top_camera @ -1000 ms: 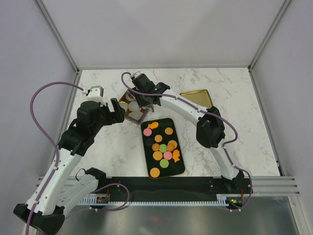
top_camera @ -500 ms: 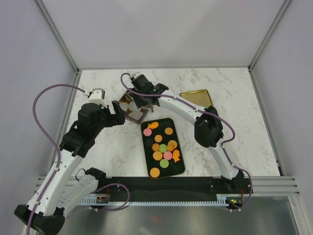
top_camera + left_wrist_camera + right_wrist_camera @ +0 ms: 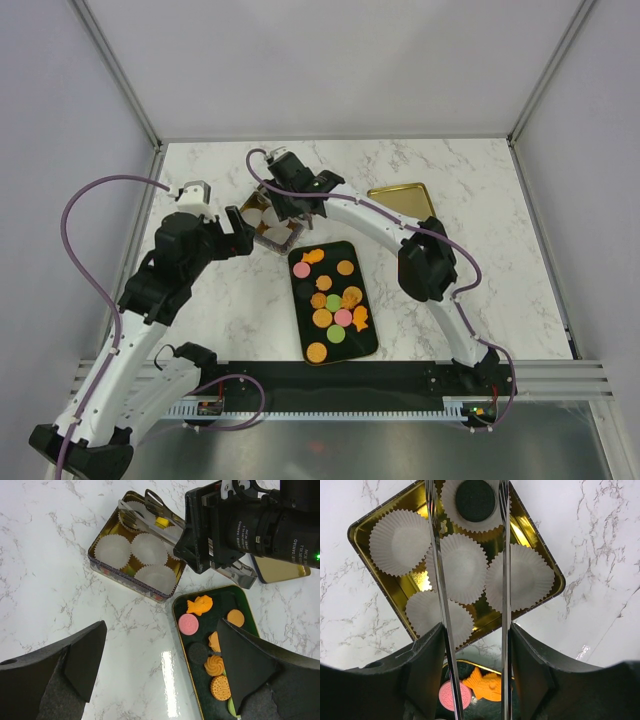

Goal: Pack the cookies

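Found right hand (image 3: 476, 630) closed on a pair of metal tongs (image 3: 505, 580), fingers pressing the two blades from outside, blades standing apart with nothing gripped between them. Noted tongs reaching over a gold tin (image 3: 522, 534) lined with white paper cups (image 3: 462, 567). Could not confirm tip contact with any cup, tips lost past the edge of the wrist view. Logged one dark round cookie (image 3: 475, 500) lying in the far cup. Located the other cookies (image 3: 343, 318), orange, pink and green, on a black tray (image 3: 362, 345) just beside the tin on the marble bench (image 3: 480, 230). Found left hand (image 3: 161, 630) wide open, holding nothing, hovering over the bench near tin and tray. Recorded a gold lid (image 3: 400, 197) lying flat off to the right, well apart from the tin.
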You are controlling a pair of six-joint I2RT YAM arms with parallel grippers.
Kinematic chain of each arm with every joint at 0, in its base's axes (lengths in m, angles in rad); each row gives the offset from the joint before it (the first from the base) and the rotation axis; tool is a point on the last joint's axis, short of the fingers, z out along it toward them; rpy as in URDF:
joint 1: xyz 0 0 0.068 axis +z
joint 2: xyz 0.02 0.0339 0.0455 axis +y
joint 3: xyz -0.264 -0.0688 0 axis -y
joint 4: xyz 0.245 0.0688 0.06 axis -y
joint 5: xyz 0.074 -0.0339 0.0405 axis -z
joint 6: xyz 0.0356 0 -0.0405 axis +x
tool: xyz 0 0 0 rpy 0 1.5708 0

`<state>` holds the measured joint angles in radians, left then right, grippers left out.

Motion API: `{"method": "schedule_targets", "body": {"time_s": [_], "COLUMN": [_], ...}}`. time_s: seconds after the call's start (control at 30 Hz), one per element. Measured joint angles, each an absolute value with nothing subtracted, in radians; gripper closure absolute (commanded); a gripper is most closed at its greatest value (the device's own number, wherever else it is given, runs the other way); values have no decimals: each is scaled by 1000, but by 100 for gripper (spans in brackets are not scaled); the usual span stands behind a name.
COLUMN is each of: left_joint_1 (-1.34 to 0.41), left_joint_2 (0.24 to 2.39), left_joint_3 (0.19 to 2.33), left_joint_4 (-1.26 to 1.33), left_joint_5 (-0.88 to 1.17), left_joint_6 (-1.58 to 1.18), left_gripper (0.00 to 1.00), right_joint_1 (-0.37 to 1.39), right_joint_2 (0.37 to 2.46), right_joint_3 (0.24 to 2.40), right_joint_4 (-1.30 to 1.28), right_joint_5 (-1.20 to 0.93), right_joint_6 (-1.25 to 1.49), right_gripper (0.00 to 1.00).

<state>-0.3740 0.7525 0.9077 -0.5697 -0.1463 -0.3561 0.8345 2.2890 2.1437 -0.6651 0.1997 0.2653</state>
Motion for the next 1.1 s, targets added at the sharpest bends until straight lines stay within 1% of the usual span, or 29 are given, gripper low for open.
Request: {"method": "schedule_targets", "body": {"time_s": [0.17,0.3,0.47,0.57,0.73,0.97,1.1], "left_joint_1": [-370,-369,-366,-366,-366,-366,-366], "left_joint_2": [748,748,748,748,751,751,755], "left_joint_3": [904,904,902,898,895,892,889], "left_joint_4": [-567,-566,-566,-565,-565,-565,-565], "left_joint_5": [-146,-141,-120,-107,-91,-70,-67], "left_joint_6": [-356,-356,-356,-356,-356,-356,-356], "left_gripper": [0,0,0,0,0,0,0], "right_joint_1": [834,834,834,834,851,1006,1052], "right_joint_2": [2244,2115,1845,1666,1465,1324,1293], "right_joint_3": [2131,2045,1809,1626,1383,1144,1086], "right_joint_4": [-673,-676,-660,-657,-683,-777,-811], "right_joint_5": [207,222,234,234,223,220,220], "right_joint_6": [266,266,270,274,293,358,395], "right_gripper": [41,42,42,43,43,42,41]}}
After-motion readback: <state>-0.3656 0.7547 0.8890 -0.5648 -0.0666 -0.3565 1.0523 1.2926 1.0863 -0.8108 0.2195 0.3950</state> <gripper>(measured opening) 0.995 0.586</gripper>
